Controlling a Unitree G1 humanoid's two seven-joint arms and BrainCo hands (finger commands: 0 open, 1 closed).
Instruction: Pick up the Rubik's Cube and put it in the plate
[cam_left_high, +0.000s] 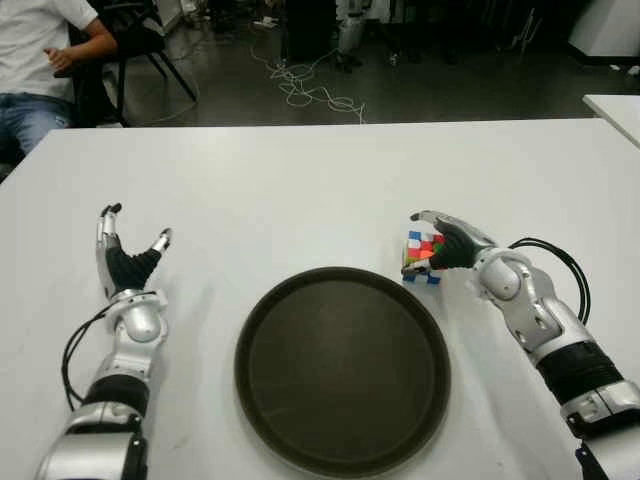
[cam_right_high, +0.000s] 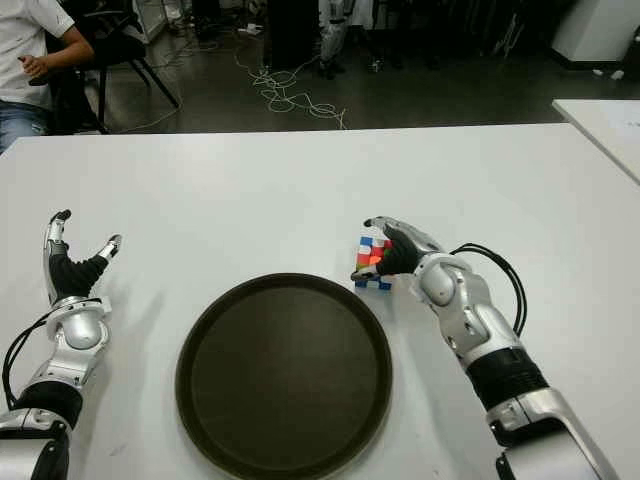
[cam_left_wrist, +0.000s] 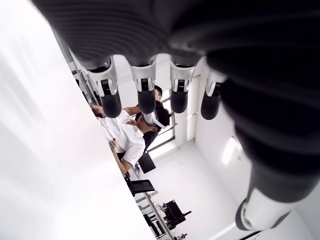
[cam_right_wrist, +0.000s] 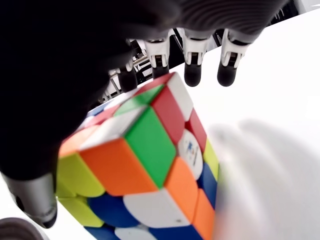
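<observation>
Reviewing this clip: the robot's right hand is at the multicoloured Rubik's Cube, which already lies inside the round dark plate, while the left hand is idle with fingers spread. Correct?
Not quite. The multicoloured Rubik's Cube is not in the round dark plate; both eye views show it on the white table just beyond the plate's far right rim. The rest holds: the right hand is at the cube, and the left hand is idle, fingers spread.

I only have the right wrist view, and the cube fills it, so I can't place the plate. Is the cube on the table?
Observer: Yes. The cube sits on the table, just beyond the far right rim of the plate, with the right robot hand cupped over it.
Operator: Anything in the plate?
Observer: No, it holds nothing.
Operator: And the other hand?
Observer: The left robot hand shows left of the plate, fingers spread, holding nothing.
</observation>
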